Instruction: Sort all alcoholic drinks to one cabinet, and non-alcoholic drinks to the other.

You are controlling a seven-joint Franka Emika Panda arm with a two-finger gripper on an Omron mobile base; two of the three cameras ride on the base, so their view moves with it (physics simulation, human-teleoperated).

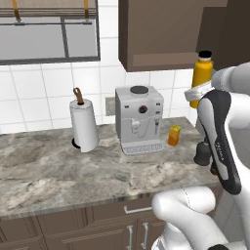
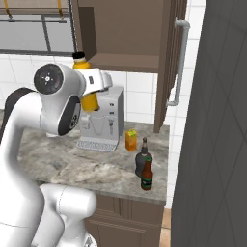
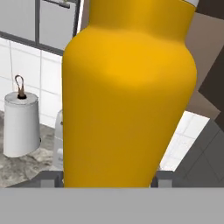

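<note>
The yellow-orange bottle (image 3: 127,92) is pinched between the jaws and held up off the surface (image 1: 58,166); in the right base view it sits left of centre in the upper half, just under the open cupboard (image 2: 125,34). The juice carton (image 2: 130,140) stands at the middle of that frame beside the coffee machine (image 1: 139,119). The black bottle (image 2: 143,161) and beer bottle (image 2: 146,176) stand together lower, near the surface's front edge.

Glossy white arm (image 2: 19,144) with rounded links and dark joints.
</note>
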